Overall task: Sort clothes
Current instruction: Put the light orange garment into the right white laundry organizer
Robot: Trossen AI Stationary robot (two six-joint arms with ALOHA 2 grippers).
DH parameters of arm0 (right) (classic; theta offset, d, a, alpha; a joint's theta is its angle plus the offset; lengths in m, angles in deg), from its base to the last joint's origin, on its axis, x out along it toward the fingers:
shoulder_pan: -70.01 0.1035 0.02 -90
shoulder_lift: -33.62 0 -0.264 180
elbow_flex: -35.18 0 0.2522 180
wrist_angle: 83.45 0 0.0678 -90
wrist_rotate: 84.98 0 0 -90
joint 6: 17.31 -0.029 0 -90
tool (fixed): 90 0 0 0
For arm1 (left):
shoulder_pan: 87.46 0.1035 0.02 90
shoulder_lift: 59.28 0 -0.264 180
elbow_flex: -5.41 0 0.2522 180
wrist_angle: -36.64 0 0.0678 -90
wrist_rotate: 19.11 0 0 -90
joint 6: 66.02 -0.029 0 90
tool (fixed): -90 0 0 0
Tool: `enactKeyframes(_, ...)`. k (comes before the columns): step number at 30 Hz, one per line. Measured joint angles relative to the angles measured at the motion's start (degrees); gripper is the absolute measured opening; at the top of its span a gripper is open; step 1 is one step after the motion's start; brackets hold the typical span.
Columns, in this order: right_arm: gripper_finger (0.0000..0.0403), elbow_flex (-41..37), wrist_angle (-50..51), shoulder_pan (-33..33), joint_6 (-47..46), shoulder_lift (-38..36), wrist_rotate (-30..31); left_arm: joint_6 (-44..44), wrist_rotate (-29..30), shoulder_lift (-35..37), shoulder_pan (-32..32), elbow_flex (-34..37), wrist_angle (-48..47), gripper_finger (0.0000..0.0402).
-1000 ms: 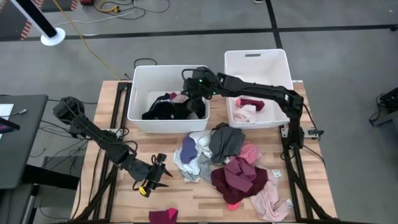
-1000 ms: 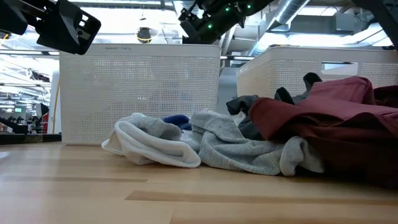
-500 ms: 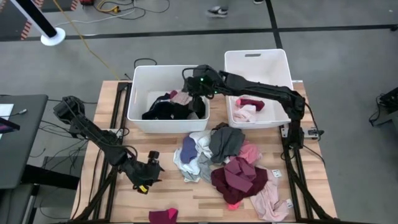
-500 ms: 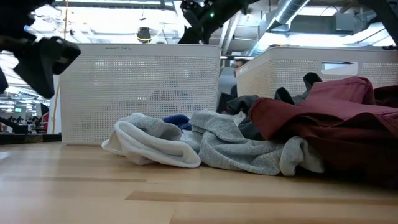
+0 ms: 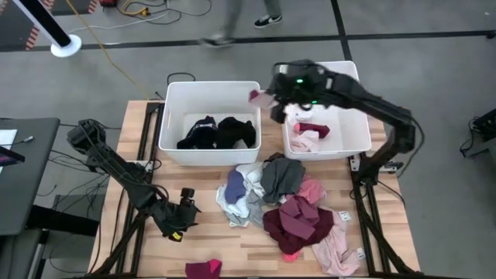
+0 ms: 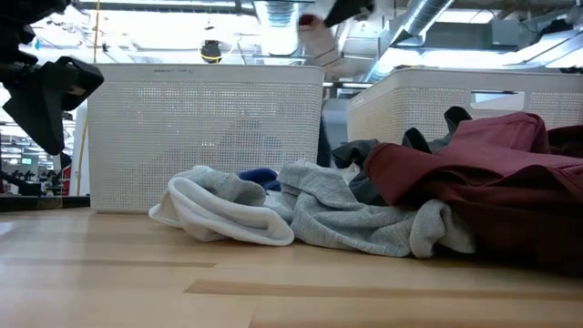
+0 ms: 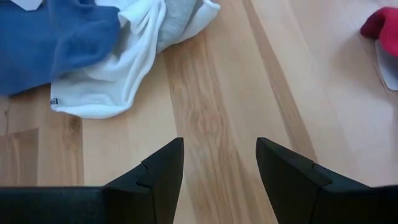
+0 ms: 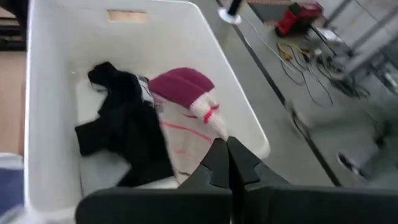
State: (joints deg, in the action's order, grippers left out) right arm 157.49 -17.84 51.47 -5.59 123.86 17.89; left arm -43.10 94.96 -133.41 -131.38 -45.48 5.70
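Two claws: right claw [image 5: 269,99] clenched on a pink-and-white garment [image 6: 321,46], left claw [image 7: 219,146] released over table [image 7: 211,93]; label [image 7: 55,101] on white garment [image 7: 124,68] unreadable.

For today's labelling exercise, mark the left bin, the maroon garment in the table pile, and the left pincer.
left bin [image 5: 172,116], high view, its left wall.
maroon garment [image 5: 298,221], high view, its middle.
left pincer [image 7: 219,163], left wrist view, midway between its open fingertips.

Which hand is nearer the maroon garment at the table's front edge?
Left. The left hand hovers open over bare wood just beside the maroon garment. The right hand is far off, up between the two bins, shut on a pink garment.
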Motion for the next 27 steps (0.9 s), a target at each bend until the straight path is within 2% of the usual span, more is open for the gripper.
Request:
enactKeyframes(8, 0.0000, 0.00, 19.16, -3.30, -9.58, -6.54, 4.27, 0.16, 0.24, 0.00, 0.01, 0.00, 0.18, 0.0196)
enactKeyframes(16, 0.0000, -0.07, 37.41, -7.82, -17.75, -4.79, 4.40, 0.34, 0.31, 0.00, 0.02, 0.00, 0.91, 0.0196)
enactKeyframes(18, 0.0000, -0.33, 38.16, -8.58, -18.17, -3.72, 4.16, 0.39, 0.39, 0.00, 0.02, 0.00, 1.21, 0.0196)
enactKeyframes(23, 0.0000, -4.55, 37.99, -10.35, -17.95, -3.52, -2.04, 1.12, 0.44, 0.00, 0.02, 0.00, 1.50, 0.0196)
enactKeyframes(27, 0.0000, -10.34, 38.07, -12.29, -19.10, -3.50, -2.78, 1.74, 0.44, 0.00, 0.02, 0.00, 1.51, 0.0196)
